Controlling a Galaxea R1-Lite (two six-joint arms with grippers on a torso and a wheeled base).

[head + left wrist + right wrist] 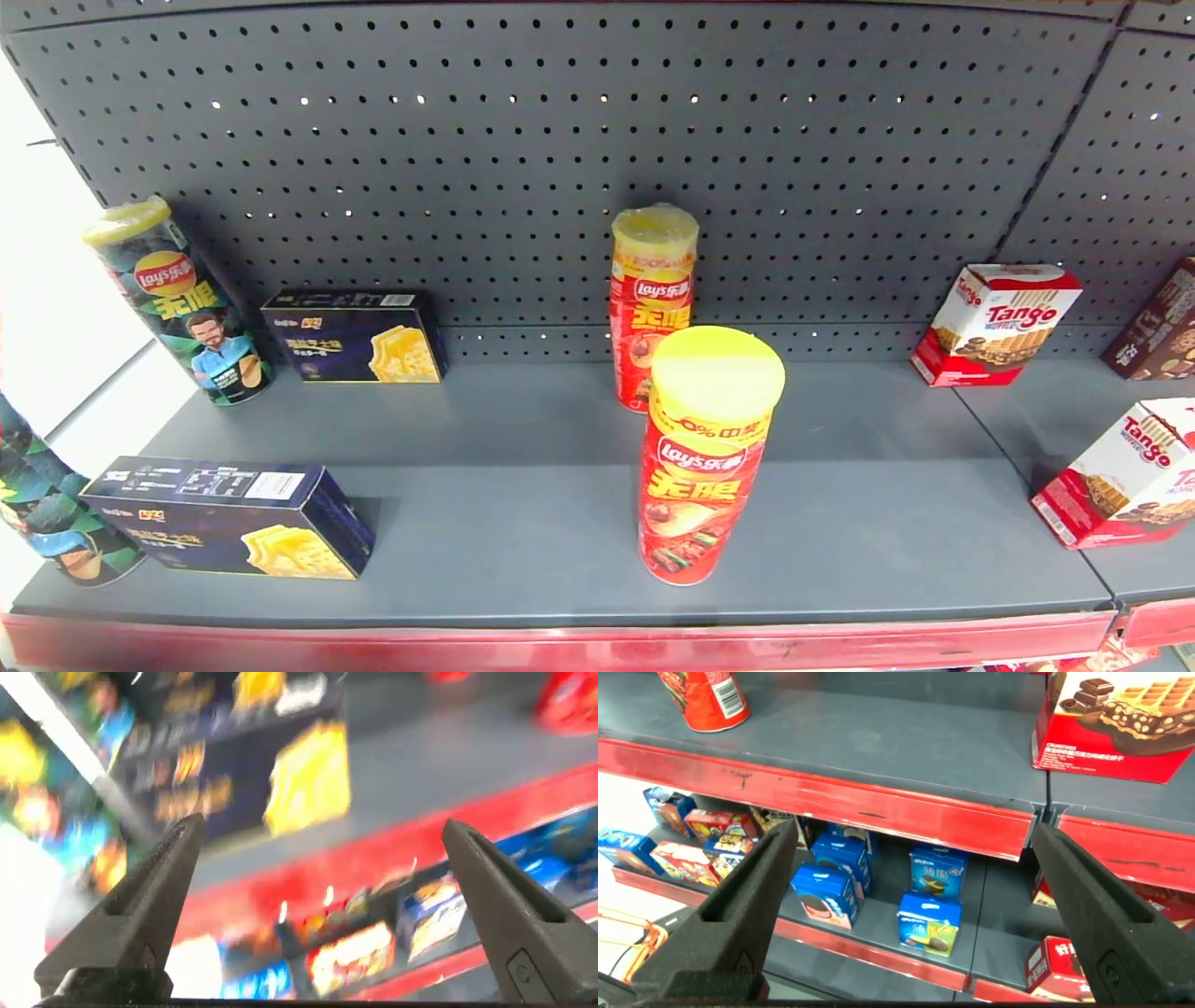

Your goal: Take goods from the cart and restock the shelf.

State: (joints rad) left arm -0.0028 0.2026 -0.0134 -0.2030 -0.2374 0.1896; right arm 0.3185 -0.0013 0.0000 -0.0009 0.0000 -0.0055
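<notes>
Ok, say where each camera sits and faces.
Head view: on the head, facing forward and down at the grey shelf and pegboard.
Left wrist view: on the left wrist, past the open left fingers, facing the navy box and red shelf edge.
Right wrist view: on the right wrist, past the open right fingers, facing the red shelf edge and lower shelf.
Shared: head and right wrist views both show the front red chip can.

Operator: What do we record for the left end effector (pixel 322 896)?
Technician: We record both dark fingers (pixel 154 896) spread wide apart, gripping nothing.
Operator: And for the right end effector (pixel 915 905)?
Technician: We record the same condition: fingers (pixel 1092 905) wide apart, gripping nothing.
</notes>
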